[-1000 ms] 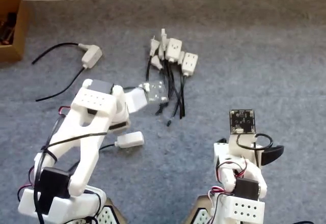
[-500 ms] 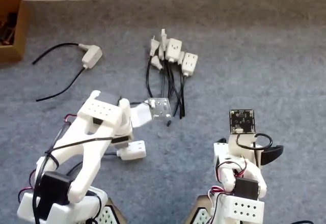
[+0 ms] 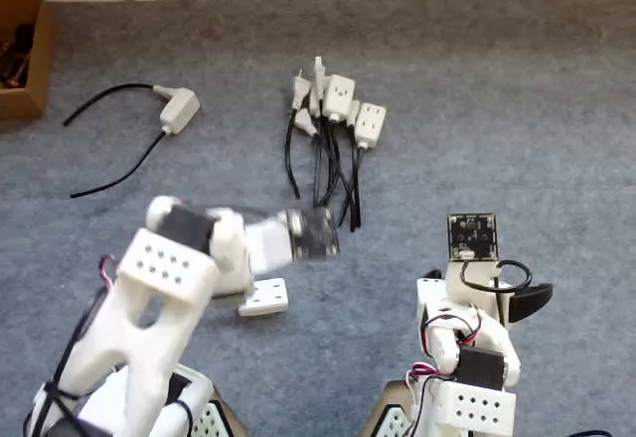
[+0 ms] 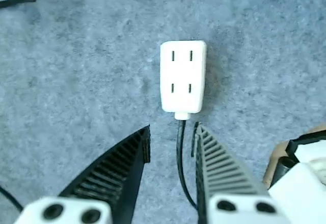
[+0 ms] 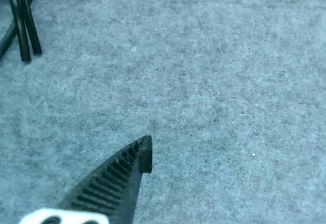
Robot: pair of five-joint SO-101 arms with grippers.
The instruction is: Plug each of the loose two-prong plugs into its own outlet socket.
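Note:
A white outlet block [image 4: 183,76] with two sockets lies face up on the grey carpet. Its black cord [image 4: 179,147] runs back between the fingers of my left gripper [image 4: 171,138], which is open and straddles the cord just behind the block. From above, the same block [image 3: 264,297] lies beside the left arm [image 3: 169,268]. A bunch of white plugs and sockets [image 3: 338,99] with black cords lies farther out at the middle. Another white plug [image 3: 179,109] with a long cord lies at the far left. My right gripper [image 3: 517,298] hangs open over bare carpet, with one black finger [image 5: 127,175] showing.
A brown cardboard box [image 3: 25,55] stands at the far left edge. Black cord ends [image 5: 20,25] from the bunch lie close to the right gripper. Grey carpet covers the whole work surface.
The left arm has swung back toward its base and higher over the carpet. The white outlet block beside it has slid a little nearer. The right arm has not moved.

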